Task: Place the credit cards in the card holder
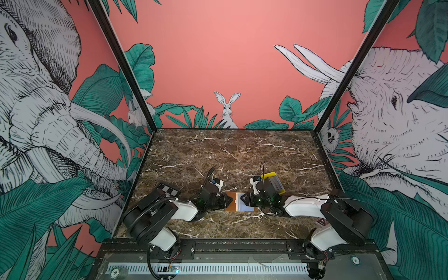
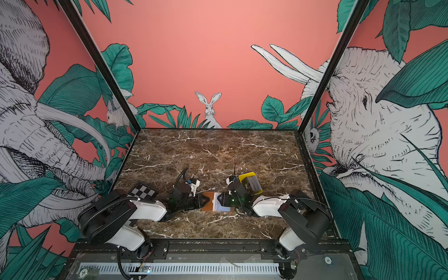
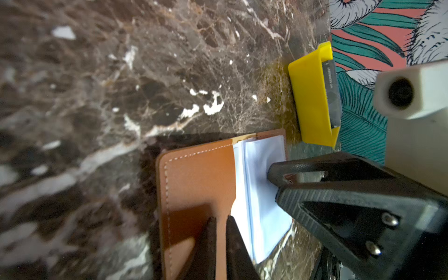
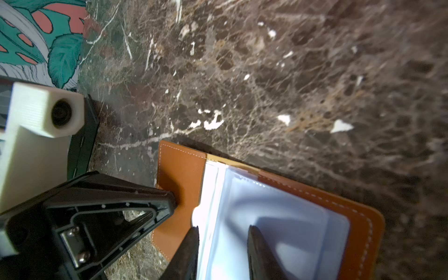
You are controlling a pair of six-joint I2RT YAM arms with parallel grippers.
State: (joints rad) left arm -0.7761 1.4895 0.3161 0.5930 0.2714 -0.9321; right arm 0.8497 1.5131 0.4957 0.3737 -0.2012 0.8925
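Card holder (image 1: 230,204) lies open, left gripper (image 3: 221,218) all but shut pressing its tan cover (image 3: 198,174), right gripper (image 4: 223,228) part-open over the clear sleeves (image 4: 278,218), gripping nothing.

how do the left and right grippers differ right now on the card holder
The left gripper has its fingers almost together; the right gripper has its fingers clearly apart. The left gripper's tip rests on the tan leather cover of the card holder; the right gripper's touches the clear sleeves. Shared: both sit low on the open card holder, reaching in from opposite sides, and neither holds any of the credit cards.
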